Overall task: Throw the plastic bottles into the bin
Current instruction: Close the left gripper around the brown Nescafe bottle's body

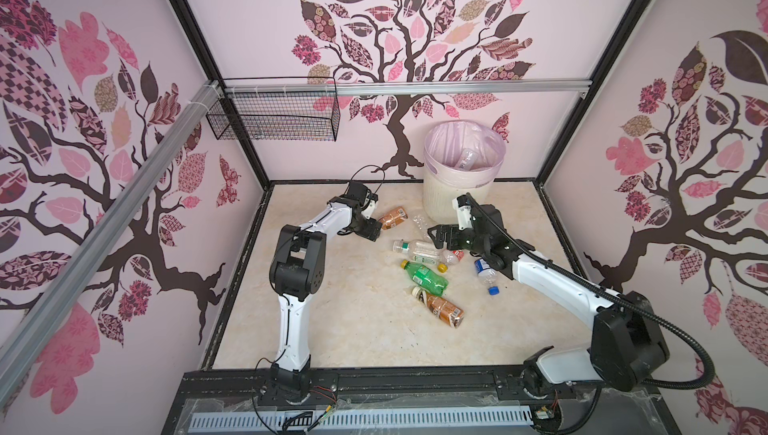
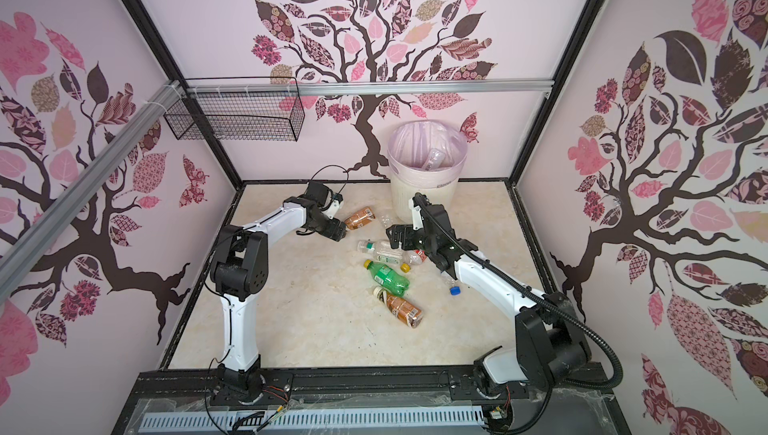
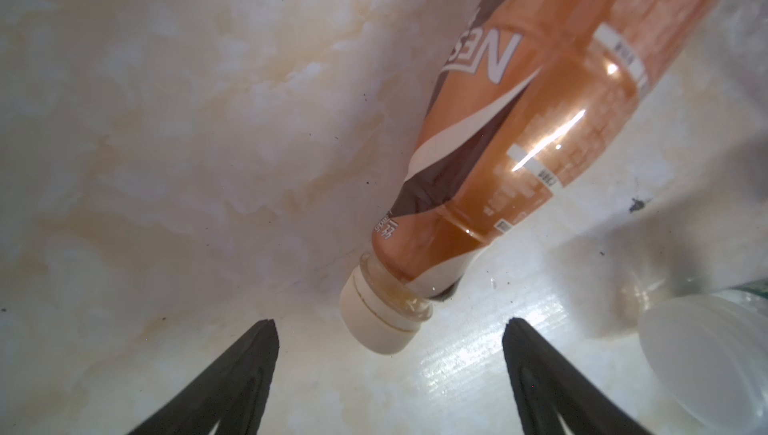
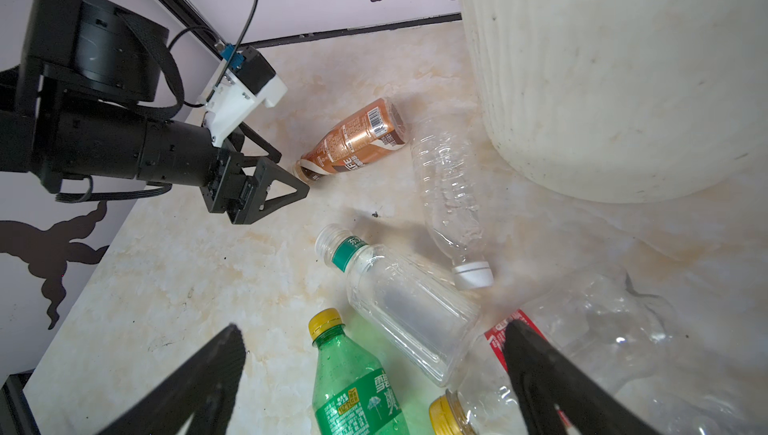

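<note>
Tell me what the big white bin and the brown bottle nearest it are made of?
The bin looks like hard plastic: cream, matte, ribs moulded down its wall. Its bag seems thin plastic film, pale pink and see-through. The brown bottle is probably plastic too, under a glossy label that catches bright glints.
</note>
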Controlling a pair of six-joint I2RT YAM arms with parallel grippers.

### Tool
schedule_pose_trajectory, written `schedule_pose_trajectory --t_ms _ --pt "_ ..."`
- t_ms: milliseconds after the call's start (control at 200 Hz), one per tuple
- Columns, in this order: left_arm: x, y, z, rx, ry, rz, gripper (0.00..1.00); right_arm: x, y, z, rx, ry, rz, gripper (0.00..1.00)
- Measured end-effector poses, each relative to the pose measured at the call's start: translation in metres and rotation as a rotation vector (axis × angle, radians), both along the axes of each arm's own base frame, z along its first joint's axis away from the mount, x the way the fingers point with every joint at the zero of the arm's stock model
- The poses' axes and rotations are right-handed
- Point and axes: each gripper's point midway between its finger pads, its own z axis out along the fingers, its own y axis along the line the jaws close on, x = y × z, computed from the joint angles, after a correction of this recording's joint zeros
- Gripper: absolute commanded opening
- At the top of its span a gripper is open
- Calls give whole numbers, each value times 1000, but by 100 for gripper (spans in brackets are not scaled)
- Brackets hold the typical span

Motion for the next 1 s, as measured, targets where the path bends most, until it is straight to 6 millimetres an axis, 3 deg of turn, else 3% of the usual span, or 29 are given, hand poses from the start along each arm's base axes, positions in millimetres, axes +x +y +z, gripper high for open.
schedule_pose_trajectory --t_ms 350,600,840,1000 --pt "7 -5 -9 13 19 -29 82 0 1 1 6 -2 7 100" --pt "12 -11 -16 2 37 -44 70 0 1 1 6 -3 7 99" --pt "5 -28 -17 -8 49 -79 62 0 1 1 6 -3 7 99" --pt "0 -39 -18 -9 52 -102 51 0 1 1 6 -3 7 99"
